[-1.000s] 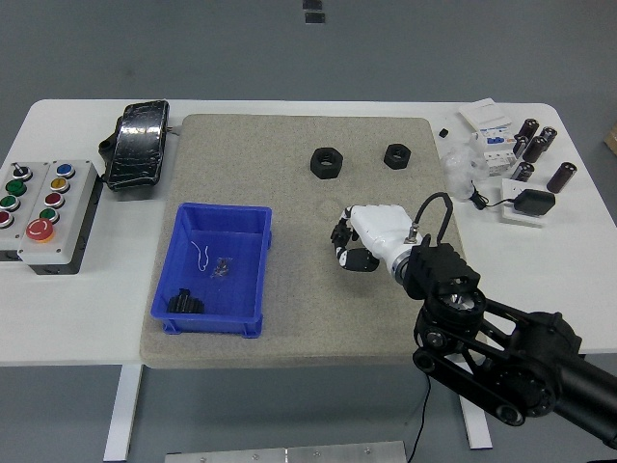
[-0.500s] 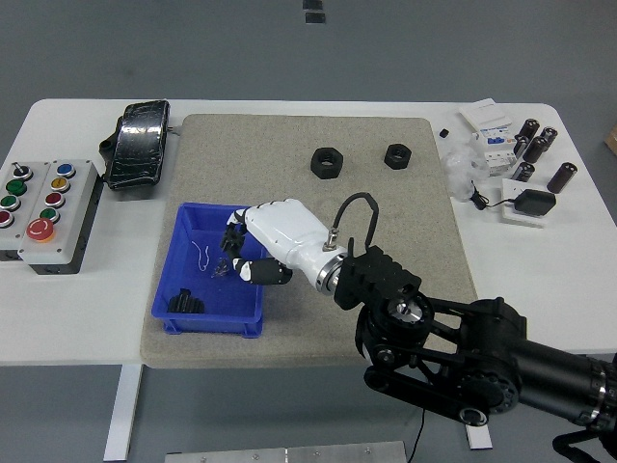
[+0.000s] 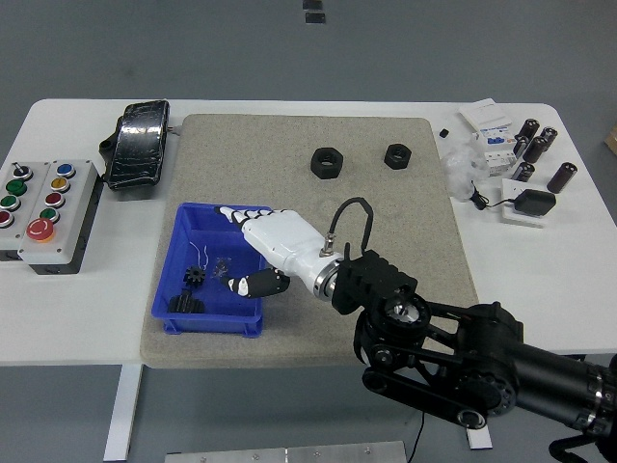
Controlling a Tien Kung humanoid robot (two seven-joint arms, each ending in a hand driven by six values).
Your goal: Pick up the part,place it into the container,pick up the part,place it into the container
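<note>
A small black gear-like part point(image 3: 193, 277) is seen lying inside the blue container point(image 3: 253, 224), left of centre in the frame, with a larger black part point(image 3: 183, 303) at the bin's lower left corner. The white right hand point(image 3: 258, 246) is held over the container's right side, its fingers spread and nothing gripped. Two black nuts point(image 3: 326, 162) point(image 3: 396, 155) are left on the grey mat point(image 3: 386, 207), above centre. A button box point(image 3: 43, 201) is placed at the far left, a black wrapped object point(image 3: 136, 145) at the upper left, and cylinders and electrical pieces point(image 3: 516, 149) at the upper right.
</note>
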